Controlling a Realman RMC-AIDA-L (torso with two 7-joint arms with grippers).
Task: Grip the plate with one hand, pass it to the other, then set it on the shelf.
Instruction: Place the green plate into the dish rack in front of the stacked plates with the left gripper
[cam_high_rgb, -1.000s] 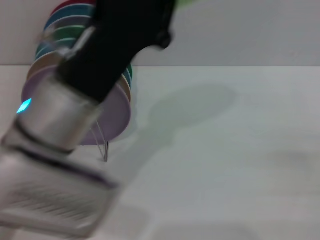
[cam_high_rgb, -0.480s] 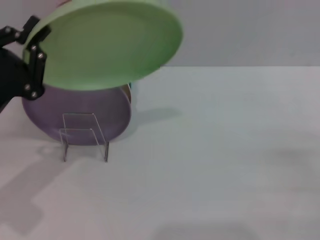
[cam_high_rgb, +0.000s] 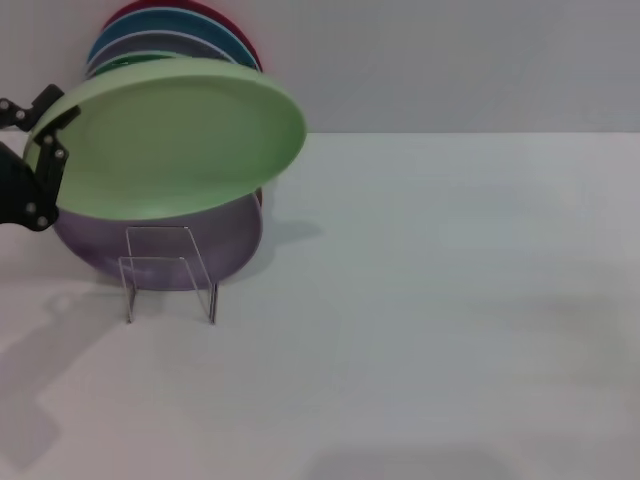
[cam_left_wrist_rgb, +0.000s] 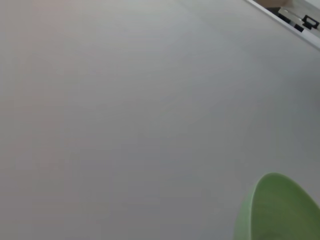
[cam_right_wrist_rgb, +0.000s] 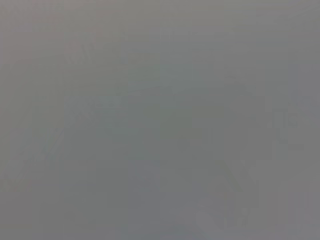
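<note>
My left gripper (cam_high_rgb: 42, 140) is at the left edge of the head view, shut on the left rim of the pale mint-green plate (cam_high_rgb: 175, 140). It holds the plate tilted in the air, above and just behind the thin wire shelf (cam_high_rgb: 168, 272). The plate's edge also shows in the left wrist view (cam_left_wrist_rgb: 277, 210). The right gripper is out of view; the right wrist view shows only plain grey.
A lilac plate (cam_high_rgb: 225, 245) leans upright behind the shelf, with several more plates (cam_high_rgb: 170, 30) (dark green, grey-blue, blue, red) stacked upright behind it. The white table (cam_high_rgb: 450, 300) stretches to the right. A grey wall stands behind.
The left arm has swung out of the foreground to the left edge. The mint-green plate has come down and to the left, toward the shelf.
</note>
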